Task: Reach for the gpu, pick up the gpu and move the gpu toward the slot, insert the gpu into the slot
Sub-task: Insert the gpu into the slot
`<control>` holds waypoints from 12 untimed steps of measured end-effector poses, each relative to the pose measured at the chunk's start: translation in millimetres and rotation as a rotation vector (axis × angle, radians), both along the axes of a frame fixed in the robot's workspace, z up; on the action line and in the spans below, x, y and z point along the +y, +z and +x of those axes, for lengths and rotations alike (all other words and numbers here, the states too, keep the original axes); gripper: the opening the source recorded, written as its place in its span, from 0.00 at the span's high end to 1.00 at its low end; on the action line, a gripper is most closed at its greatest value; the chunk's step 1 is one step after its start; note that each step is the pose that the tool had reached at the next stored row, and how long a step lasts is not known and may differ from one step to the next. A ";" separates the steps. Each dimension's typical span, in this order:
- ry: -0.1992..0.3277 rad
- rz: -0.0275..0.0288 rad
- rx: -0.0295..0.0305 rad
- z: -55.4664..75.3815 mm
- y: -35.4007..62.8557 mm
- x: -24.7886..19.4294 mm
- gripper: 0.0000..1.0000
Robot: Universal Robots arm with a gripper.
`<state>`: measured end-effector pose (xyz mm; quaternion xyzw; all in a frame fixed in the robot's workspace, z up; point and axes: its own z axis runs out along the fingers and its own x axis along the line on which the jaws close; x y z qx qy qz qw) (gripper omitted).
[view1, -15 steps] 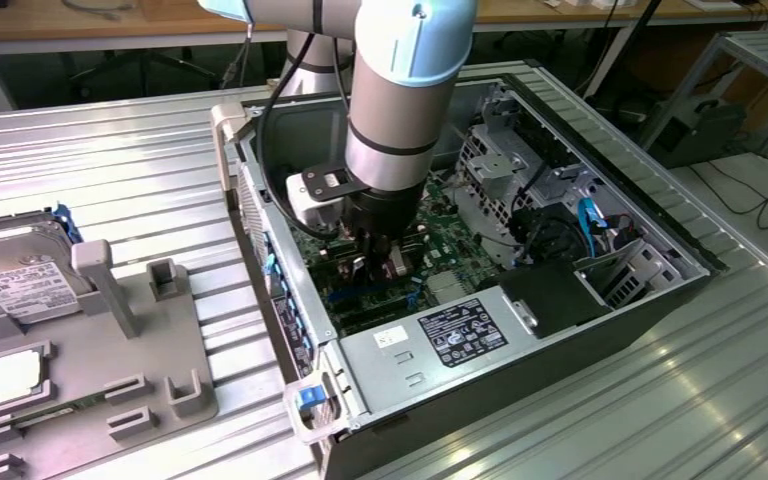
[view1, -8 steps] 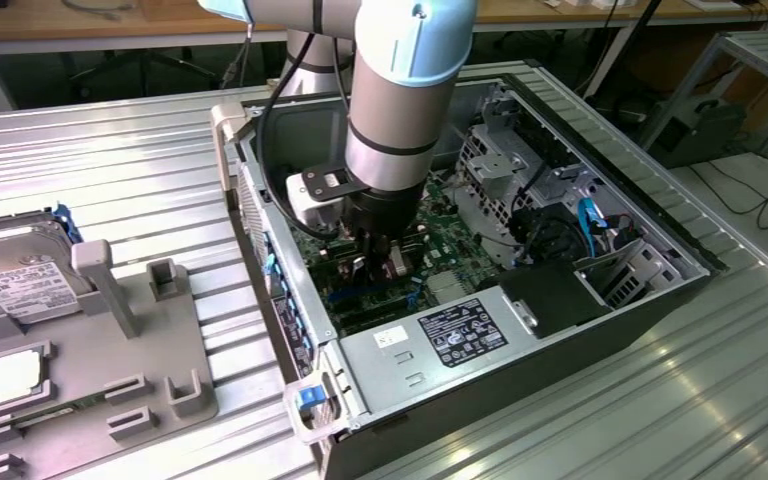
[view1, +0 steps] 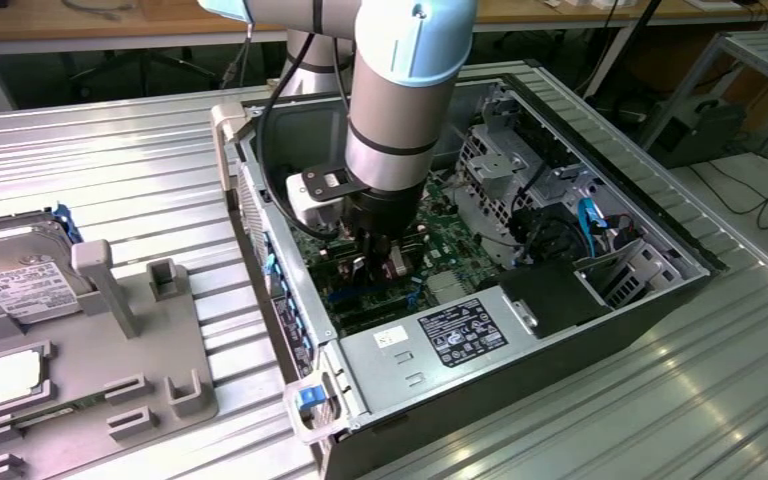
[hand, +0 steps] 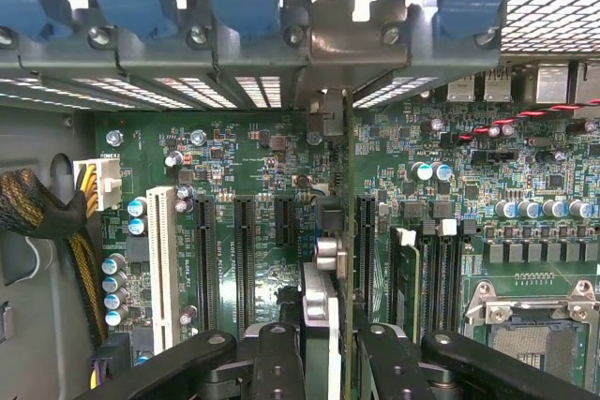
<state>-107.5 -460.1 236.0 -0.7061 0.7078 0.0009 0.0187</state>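
Exterior view: arm reached down into the open computer case [view1: 651, 290] on the desk [view1: 117, 170], hand [view1: 381, 262] low over the motherboard [view1: 458, 255]. Wrist view added detail: hand [hand: 330, 348] held the gpu [hand: 348, 231] edge-on, upright, between its fingers [hand: 281, 362], standing on the motherboard beside the black expansion slots [hand: 242, 250].

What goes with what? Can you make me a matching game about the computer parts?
Things:
1. gpu
2. hard drive
3. power supply
4. processor socket

Places or looks:
A. on the grey stand outside the computer case
B. between the jaws, edge-on over the green board
C. silver frame lying flat on the green board
D. silver box with a black sticker, inside the case

Pairs: 1-B, 2-A, 3-D, 4-C
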 end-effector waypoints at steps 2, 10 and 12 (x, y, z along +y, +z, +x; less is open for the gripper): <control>0.000 0.0000 0.0000 0.0 0.0 0.0 0.72; 0.000 0.0000 0.0000 0.0 0.0 0.0 0.72; 0.000 0.0000 0.0000 0.0 0.0 0.0 0.72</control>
